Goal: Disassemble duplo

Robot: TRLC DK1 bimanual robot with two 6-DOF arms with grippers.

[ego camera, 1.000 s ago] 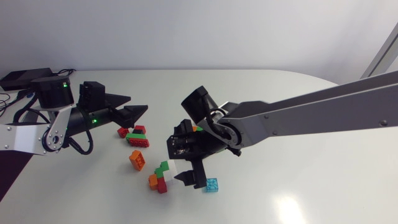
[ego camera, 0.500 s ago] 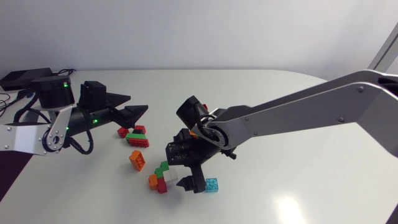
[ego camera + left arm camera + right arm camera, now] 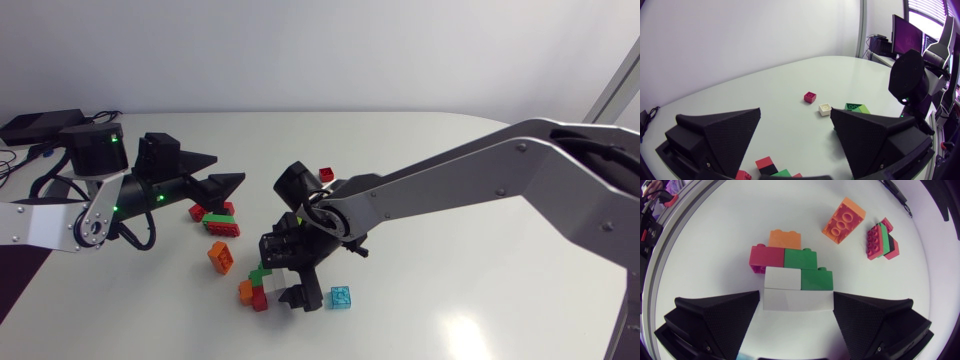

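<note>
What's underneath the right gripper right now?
Duplo stack: a white brick between the right gripper's open fingers, green, red, orange bricks beyond. From overhead the gripper partly hides it.

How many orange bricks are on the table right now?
2. One orange brick lies loose beside the small red-green stack; the other is at the end of the assembly farthest from the right hand. The right arm may hide more.

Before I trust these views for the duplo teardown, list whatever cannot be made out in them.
Head view: the right gripper covers part of the brick stack; its white bricks show only partly.
Head view: the left gripper overhangs part of the red and green cluster.
Left wrist view: that cluster is cut off at the gripper's base.
Left wrist view: the green brick is partly behind the gripper.
</note>
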